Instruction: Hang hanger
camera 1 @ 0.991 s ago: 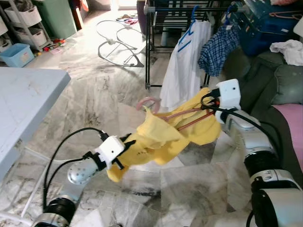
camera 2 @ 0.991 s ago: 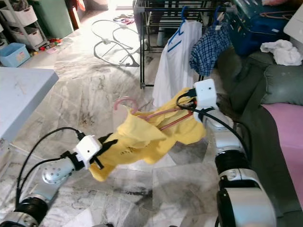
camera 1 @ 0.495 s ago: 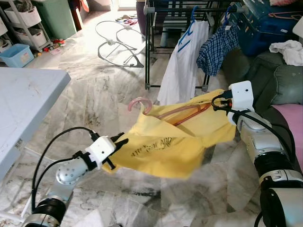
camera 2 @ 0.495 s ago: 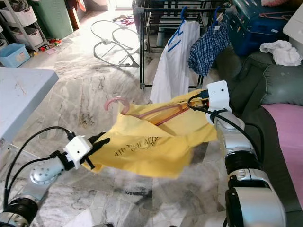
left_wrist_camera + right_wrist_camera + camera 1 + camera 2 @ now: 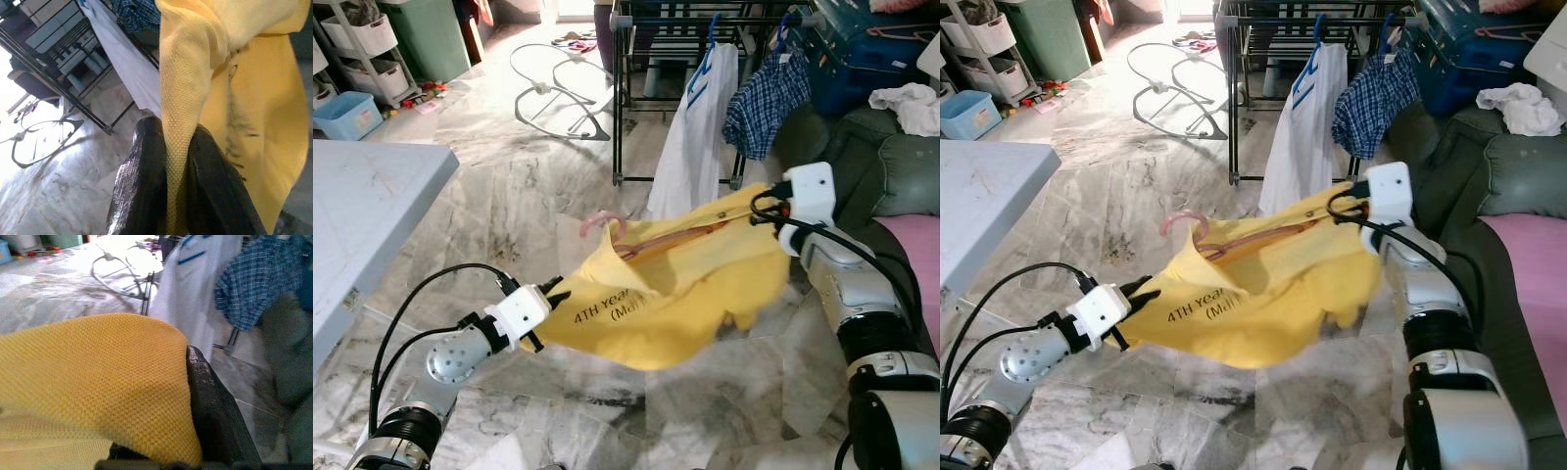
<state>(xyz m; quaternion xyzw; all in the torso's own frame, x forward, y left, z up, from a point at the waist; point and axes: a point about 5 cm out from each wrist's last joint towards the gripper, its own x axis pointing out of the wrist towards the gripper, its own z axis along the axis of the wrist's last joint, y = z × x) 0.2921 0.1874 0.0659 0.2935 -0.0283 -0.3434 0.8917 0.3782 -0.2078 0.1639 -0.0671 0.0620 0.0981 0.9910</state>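
Yellow shirt (image 5: pixel 675 294) with pink hanger (image 5: pixel 651 240) inside hung stretched between left end effector (image 5: pixel 551 294), clamped on one edge, and right end effector (image 5: pixel 773 204), clamped on the other, short of rack (image 5: pixel 636 20); hook likely needs raising upright before approach.

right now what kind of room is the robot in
Most likely a lived-in home laundry or living area: a drying rack with hung clothes, a dark sofa, storage bins and a marble floor.
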